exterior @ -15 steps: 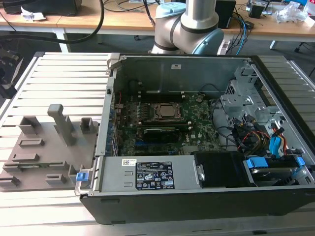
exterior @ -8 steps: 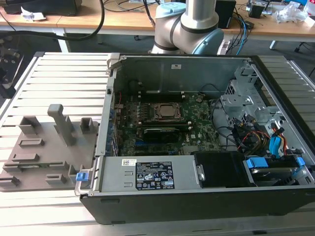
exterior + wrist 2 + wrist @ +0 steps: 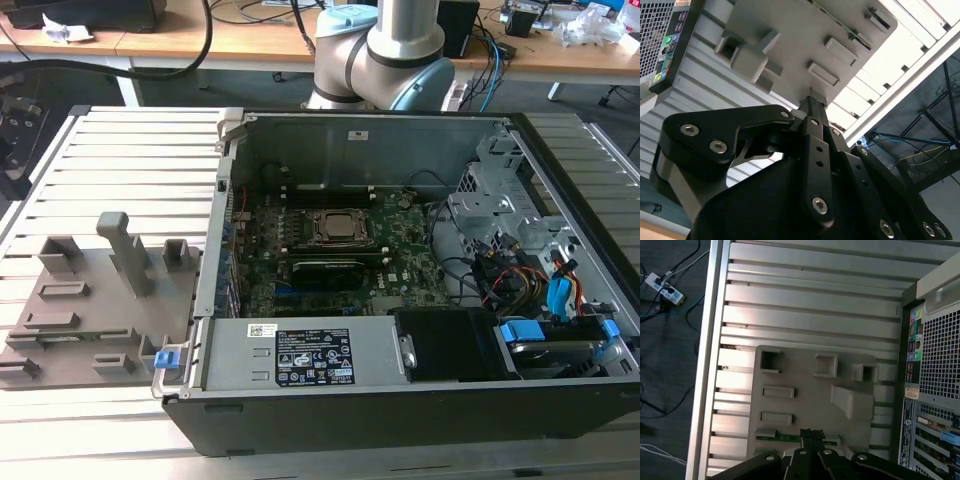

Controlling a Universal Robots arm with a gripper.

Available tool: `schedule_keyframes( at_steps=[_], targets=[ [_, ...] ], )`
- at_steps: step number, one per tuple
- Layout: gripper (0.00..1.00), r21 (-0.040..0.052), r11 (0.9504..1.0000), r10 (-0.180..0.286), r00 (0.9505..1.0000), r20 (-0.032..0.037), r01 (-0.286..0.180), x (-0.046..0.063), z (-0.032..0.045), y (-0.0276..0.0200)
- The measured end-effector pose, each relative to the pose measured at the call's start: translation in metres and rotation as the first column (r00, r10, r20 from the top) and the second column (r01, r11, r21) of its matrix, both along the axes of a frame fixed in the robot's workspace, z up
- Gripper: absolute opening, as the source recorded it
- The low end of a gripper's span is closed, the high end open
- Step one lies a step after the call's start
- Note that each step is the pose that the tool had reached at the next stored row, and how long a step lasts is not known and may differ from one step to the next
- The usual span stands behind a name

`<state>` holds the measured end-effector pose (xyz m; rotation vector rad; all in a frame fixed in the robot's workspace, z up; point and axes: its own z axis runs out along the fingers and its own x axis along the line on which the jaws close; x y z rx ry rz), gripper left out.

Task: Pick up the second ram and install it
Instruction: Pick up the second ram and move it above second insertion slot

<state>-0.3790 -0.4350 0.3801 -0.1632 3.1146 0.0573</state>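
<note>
Table: a ribbed aluminium table (image 3: 120, 150) carries everything. Wooden desks strewn with cables stand behind it in the exterior view.
Case: an open black computer case (image 3: 400, 420) lies on the exterior view's right, with its green motherboard (image 3: 400, 275) exposed.
Writing: I see a black printed label (image 3: 313, 357) and a small white sticker (image 3: 262, 329) on the silver metal cover (image 3: 370, 325) along the case's near edge, but I cannot read either. Coloured port markings (image 3: 914, 335) sit on the case's rear panel.
Fixture: a grey moulded holder plate (image 3: 805, 390) lies just beside the case.
Ram: the long, thin green ram stick (image 3: 782, 438) sits in a slot along one edge of the plate, partly hidden behind the fingertips.
Gripper: the black gripper (image 3: 811, 432) hangs high above the table, not lined up with the ram. Its jaws look pressed together with nothing between them.
Room: I have bare ribbed table from the plate out to the table's rail, and the case wall bounds the opposite side.
</note>
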Motion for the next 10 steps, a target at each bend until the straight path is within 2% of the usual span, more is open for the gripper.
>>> schedule_keyframes(
  at_steps=[2, 4, 7, 10],
  targets=[
    [0.11, -0.0001, 0.9995, 0.032, 0.9995, 0.0000, -0.032, 0.0000, 0.0000, 0.0000],
    [0.11, 0.0000, 0.9966, 0.082, 0.9966, -0.0001, -0.082, 0.0000, 0.0000, 0.0000],
    [0.11, 0.0000, 0.9899, 0.142, 0.9899, -0.0001, -0.142, 0.0000, 0.0000, 0.0000],
    [0.11, -0.0001, 0.9847, 0.174, 0.9847, 0.0000, -0.174, 0.0000, 0.0000, 0.0000]
  ],
)
